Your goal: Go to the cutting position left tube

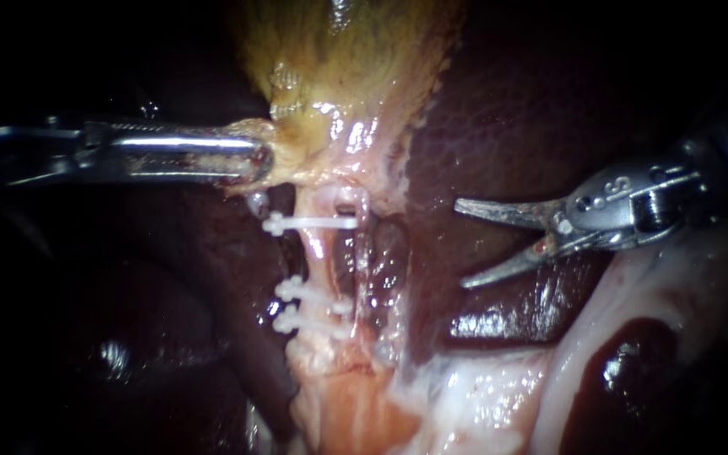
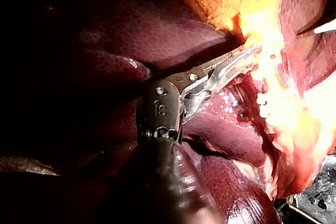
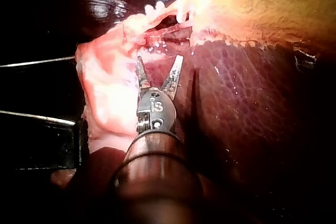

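1. Tubes: two pale strands run side by side from the neck of the gallbladder down across the liver. The left tube is pink, glistening and thin; the right tube lies just beside it and looks darker.
2. Three white clips cross the left tube. The upper clip sits alone near the gallbladder's neck. The two lower clips sit close together further down. A bare stretch of tube shows between the upper clip and the lower pair.
3. The left instrument comes in level from the left. Its jaws are closed on pale yellow tissue at the gallbladder's neck, just above the upper clip. The left wrist view shows the same grip, with its toothed jaws biting into bright tissue.
4. The right instrument comes in from the right and points toward the tubes. Its jaws are spread wide and hold nothing. They hang over dark liver, well apart from the left tube and level with its bare stretch.
5. In the right wrist view, the open jaws face the clipped tube ahead without touching it.
6. Count: two instruments, two tubes, three clips.
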